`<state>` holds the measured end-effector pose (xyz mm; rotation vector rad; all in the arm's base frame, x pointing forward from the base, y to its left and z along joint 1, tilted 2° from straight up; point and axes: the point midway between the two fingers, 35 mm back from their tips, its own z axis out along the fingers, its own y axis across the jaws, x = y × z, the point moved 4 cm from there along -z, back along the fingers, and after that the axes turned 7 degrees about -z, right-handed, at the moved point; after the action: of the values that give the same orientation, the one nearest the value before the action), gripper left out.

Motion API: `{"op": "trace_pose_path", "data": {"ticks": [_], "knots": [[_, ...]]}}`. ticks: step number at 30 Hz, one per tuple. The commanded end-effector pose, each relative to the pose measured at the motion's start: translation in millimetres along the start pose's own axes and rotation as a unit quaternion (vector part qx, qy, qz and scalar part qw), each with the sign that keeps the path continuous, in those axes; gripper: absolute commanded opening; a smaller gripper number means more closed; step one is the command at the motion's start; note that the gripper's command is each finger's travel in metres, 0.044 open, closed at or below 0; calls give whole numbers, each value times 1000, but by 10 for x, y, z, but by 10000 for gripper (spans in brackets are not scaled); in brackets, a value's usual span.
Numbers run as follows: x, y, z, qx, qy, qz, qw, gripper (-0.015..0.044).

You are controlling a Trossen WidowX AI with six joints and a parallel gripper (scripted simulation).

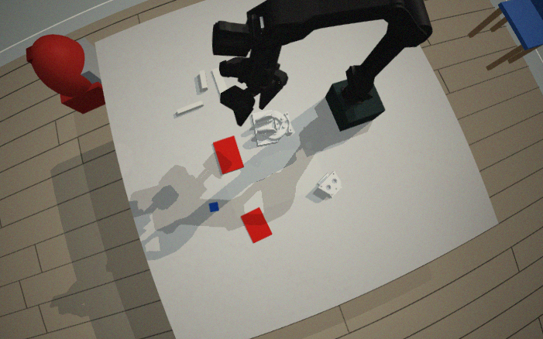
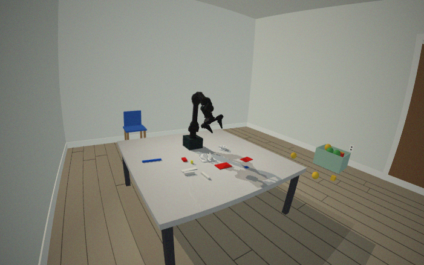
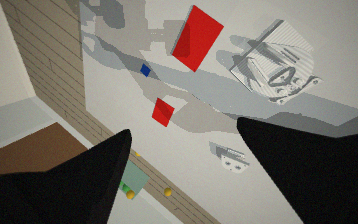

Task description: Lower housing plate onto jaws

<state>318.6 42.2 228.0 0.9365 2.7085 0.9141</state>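
Note:
The white housing plate (image 1: 333, 186) (image 2: 222, 147) (image 3: 232, 167) with two large holes lies on the table, apart from the white jaw assembly (image 1: 265, 124) (image 2: 207, 158) (image 3: 300, 55). The assembly has a ridged base with the two jaws on it; small details such as pins and stubs are hard to make out. My gripper (image 1: 251, 116) (image 2: 216, 130) (image 3: 185, 128) is open and empty, high above the table. Its fingers are spread wide, and neither touches the plate or the assembly.
Two flat red pieces (image 1: 228, 155) (image 1: 256, 225) and a small blue block (image 1: 214, 207) (image 2: 246, 167) lie near the assembly. White bars (image 1: 189, 108) (image 2: 205, 175), a red block (image 2: 184, 159), a yellow piece (image 2: 192, 161) and a blue bar (image 2: 151, 160) also lie on the table.

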Motion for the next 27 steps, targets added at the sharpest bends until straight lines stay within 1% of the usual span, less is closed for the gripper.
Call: {"op": "trace_pose_path", "data": {"ticks": [1, 14, 27], "knots": [[89, 23, 124, 15, 12, -55, 998, 440], [385, 106, 432, 45, 47, -217, 974, 440], [713, 151, 709, 68, 86, -376, 920, 440]]}}
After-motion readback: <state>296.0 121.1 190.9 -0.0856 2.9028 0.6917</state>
